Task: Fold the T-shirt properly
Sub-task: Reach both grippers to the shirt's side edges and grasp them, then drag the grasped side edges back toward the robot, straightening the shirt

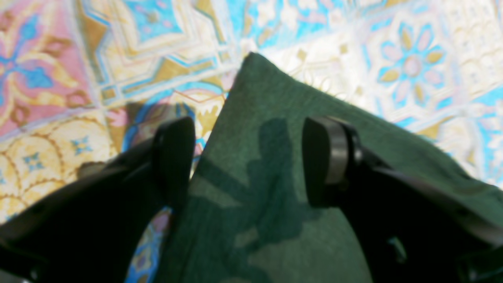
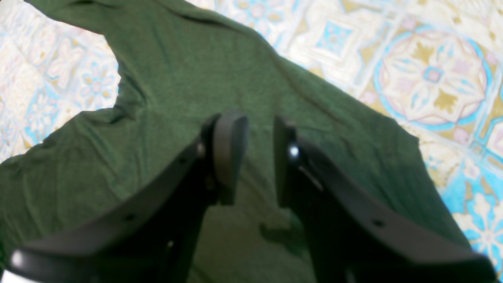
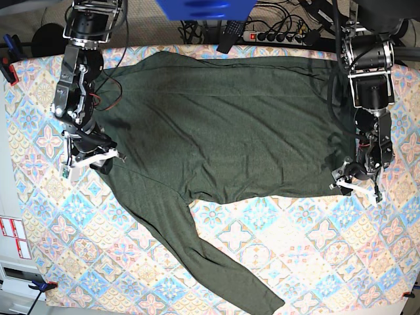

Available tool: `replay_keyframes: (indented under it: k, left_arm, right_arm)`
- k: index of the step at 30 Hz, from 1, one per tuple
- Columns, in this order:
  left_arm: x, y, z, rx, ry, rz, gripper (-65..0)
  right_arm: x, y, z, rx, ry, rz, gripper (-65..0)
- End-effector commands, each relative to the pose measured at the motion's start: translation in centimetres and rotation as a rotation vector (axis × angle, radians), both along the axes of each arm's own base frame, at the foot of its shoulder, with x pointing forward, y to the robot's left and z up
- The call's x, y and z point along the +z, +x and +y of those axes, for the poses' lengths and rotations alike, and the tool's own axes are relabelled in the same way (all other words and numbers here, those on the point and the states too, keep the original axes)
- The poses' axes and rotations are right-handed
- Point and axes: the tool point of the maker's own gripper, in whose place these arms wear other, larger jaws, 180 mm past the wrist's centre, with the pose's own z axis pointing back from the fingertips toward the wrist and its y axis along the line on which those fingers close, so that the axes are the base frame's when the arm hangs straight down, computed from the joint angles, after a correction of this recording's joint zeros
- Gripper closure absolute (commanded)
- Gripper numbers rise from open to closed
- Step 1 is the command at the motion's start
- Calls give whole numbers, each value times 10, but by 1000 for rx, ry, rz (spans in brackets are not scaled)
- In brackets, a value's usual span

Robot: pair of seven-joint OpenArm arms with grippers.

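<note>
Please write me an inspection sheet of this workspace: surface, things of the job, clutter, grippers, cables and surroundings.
Surface: table covered with a patterned tile-print cloth in pastel colours.
Job's things: T-shirt, dark green, long sleeves, spread flat and unfolded; one sleeve runs diagonally toward the near edge.
Clutter: nothing seen on the cloth.
Grippers: left gripper open wide over a corner of the shirt, holding nothing; right gripper with its fingers apart above the fabric near the sleeve joint, nothing held.
Cables: power strip and dark cables behind the far edge; thin wires run along the arms.
Surroundings: blue object at the top edge; clamps on the table edges.
</note>
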Motion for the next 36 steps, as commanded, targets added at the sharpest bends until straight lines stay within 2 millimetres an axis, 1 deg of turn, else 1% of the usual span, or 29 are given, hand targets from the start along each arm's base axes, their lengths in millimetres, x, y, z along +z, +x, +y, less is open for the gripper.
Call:
replay_keyframes:
  k: [1,7,10,13,14,15,17,18,20,22,23,26,29,31,32,35,36]
  left_arm:
    - [12,14,11,5,43,-46,-421]
    - [-5,9,8,-18,79,-28,-421]
    - [-19,0,9,-11,81,-4,-420]
    - [-26,0,-7,-29,59,6,-416]
    - [-28,-1,-9,-31,56,10,-403]
    - [-29,-2,-11,-35,52,12,-377]
    - [-32,2,-28,-78,19,-1,-292]
    - [-32,4,-36,-112,1,-11,-245]
    - [-30,8,-53,-194,-36,-38,-130]
    - [-28,10,-59,-231,-52,-51,-20]
    - [-28,10,-59,-231,-52,-51,0]
    - [-29,9,-58,-224,-53,-50,0]
    - [-33,3,-57,-221,-51,-46,0]
    - [-28,4,-57,-233,-40,-63,0]
    - [-25,2,-59,-244,-33,-74,0]
    - [-11,-1,-57,-279,5,-114,0]
    - [-7,-2,-60,-290,10,-126,0]
  right_arm:
    - [13,8,-5,0,-18,-46,-158]
    - [13,8,-5,-1,-18,-46,-158]
    - [13,7,-5,-1,-19,-46,-158]
    - [13,7,-5,-1,-19,-46,-158]
    - [13,7,-5,-1,-19,-46,-158]
    - [13,7,-5,-1,-19,-46,-158]
    - [13,7,-5,-1,-17,-46,-158]
    - [12,7,-5,-2,-17,-45,-158]
    - [12,7,-5,-2,-17,-45,-158]
    - [12,7,-5,-2,-17,-45,-158]
    - [12,7,-5,-2,-17,-45,-158]
    - [12,7,-5,-2,-18,-45,-158]
    - [13,7,-18,5,-54,-38,-158]
    - [7,5,-26,5,-69,-16,-159]
    - [9,11,-28,12,-78,-20,-165]
    - [16,34,-14,92,-104,-23,-211]
    - [16,39,-11,118,-117,-12,-228]
